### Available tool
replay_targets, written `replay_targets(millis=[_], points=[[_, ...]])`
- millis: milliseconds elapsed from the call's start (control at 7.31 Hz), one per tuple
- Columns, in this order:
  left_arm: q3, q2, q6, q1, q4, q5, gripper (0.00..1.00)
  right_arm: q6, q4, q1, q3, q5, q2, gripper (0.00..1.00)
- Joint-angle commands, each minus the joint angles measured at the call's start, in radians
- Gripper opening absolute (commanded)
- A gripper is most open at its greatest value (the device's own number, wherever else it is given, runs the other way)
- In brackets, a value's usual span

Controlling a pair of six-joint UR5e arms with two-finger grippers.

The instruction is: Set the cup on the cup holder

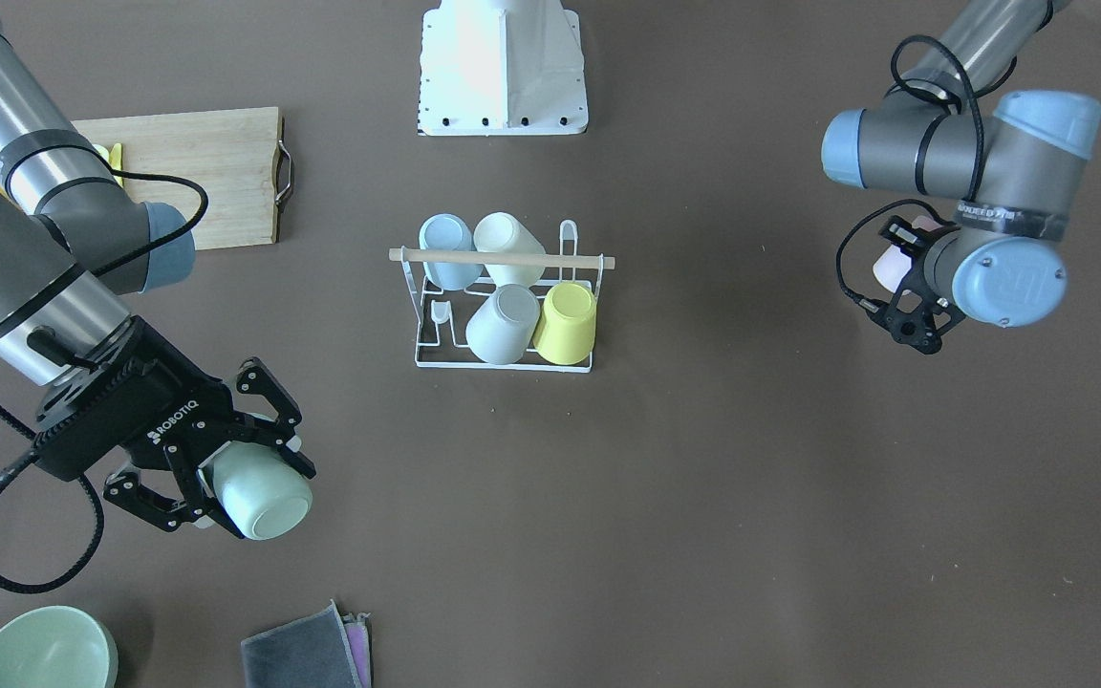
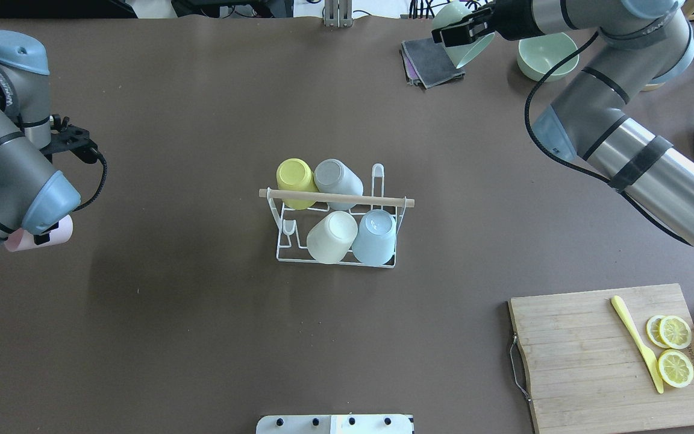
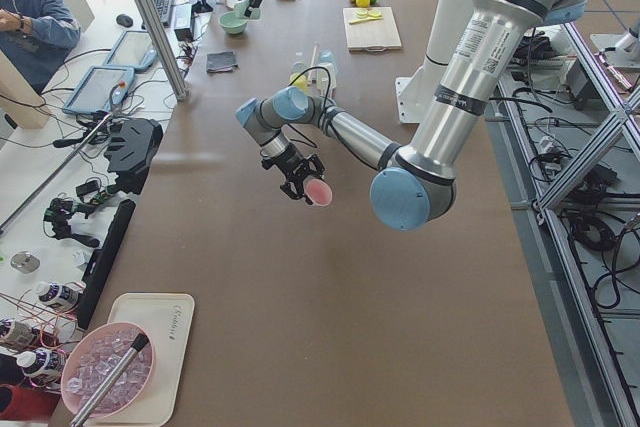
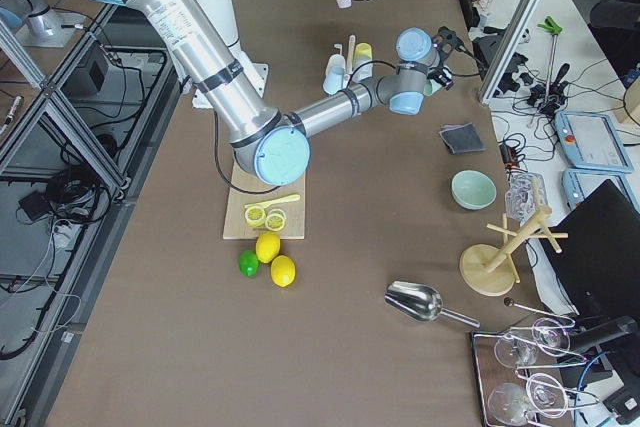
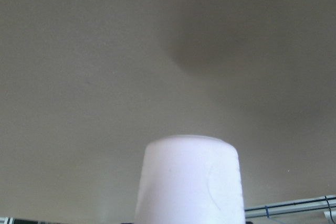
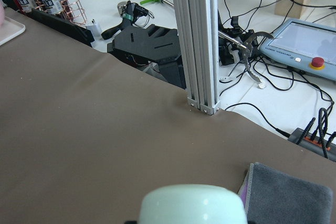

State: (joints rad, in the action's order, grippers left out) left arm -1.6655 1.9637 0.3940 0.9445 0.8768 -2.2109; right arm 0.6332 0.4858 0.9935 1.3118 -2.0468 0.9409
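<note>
Cup holder [image 1: 512,259] at centre frame on the brown table [image 1: 703,497], four cups [image 1: 567,323] on it.
Right gripper [image 1: 254,483], lower left, clamps a mint cup [image 1: 269,497]; left gripper [image 1: 899,279], upper right, grips a pink cup [image 1: 890,266]. Wooden board [image 1: 197,172] upper left.

Overhead and front-facing views look steeply down from opposite sides, both centred on the cup holder [image 2: 335,198]; end views look along the bench [image 2: 202,331] from afar; wrist views sit close above it.
</note>
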Motion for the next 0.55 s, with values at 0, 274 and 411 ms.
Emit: replay_targets(millis=[0, 274, 411], points=[[-0.116, -0.092, -0.131, 0.002, 0.358, -0.042, 0.28, 0.098, -0.207, -0.067, -0.008, 0.106, 0.036, 0.0], [-0.186, -0.164, -0.567, -0.062, 0.938, -0.036, 0.31, 0.111, -0.365, -0.128, -0.011, 0.212, 0.082, 0.0], [-0.285, -0.269, -0.725, -0.105, 1.173, -0.033, 0.31, 0.147, -0.433, -0.142, -0.009, 0.218, 0.082, 0.0]])
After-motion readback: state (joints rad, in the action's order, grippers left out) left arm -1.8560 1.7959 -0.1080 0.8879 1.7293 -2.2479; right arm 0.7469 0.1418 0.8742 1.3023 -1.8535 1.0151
